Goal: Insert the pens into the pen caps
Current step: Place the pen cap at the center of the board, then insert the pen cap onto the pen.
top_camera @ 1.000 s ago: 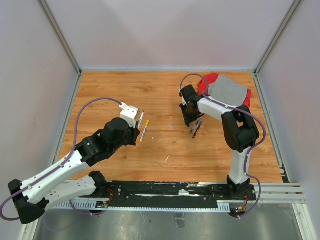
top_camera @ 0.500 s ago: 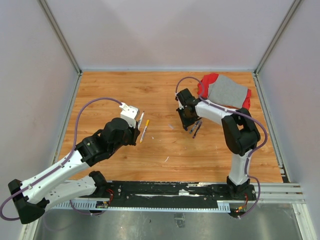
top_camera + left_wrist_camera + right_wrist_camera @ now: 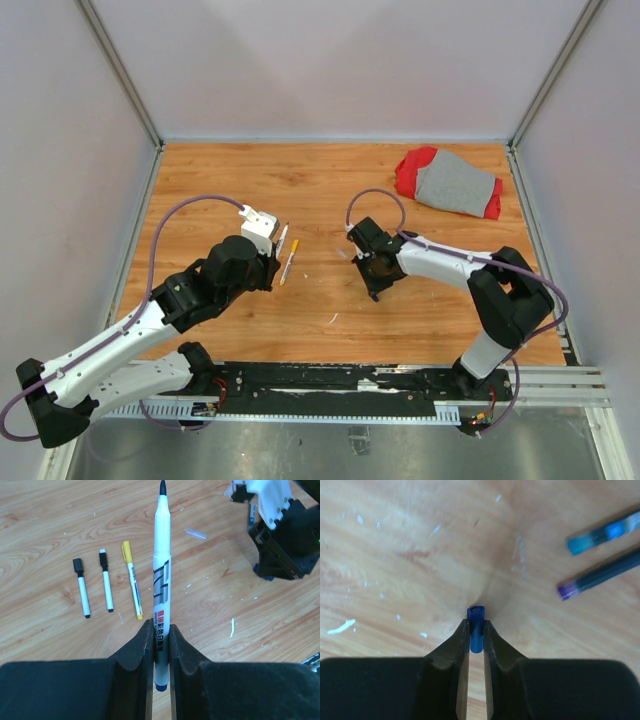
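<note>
left claw (image 3: 160,630): pressed tight on a white pen (image 3: 161,565), pinching the lower barrel near its blue end; the dark tip points away from the claw, out over the surface (image 3: 45,525).
right claw (image 3: 476,626): almost together, pinching a short blue cap (image 3: 476,614) between the fingertips, its round end facing out, close over the wood; whether it touches i cannot tell.
loose pens: three pens (image 3: 106,587) lie side by side on the surface, left of the held pen; two dark-ended, one yellow-ended.
near right claw: two more pens (image 3: 602,532), blurred, lie up and right of the cap, apart from it.
far corner: a red and grey cloth (image 3: 452,182), well apart from both claws.
</note>
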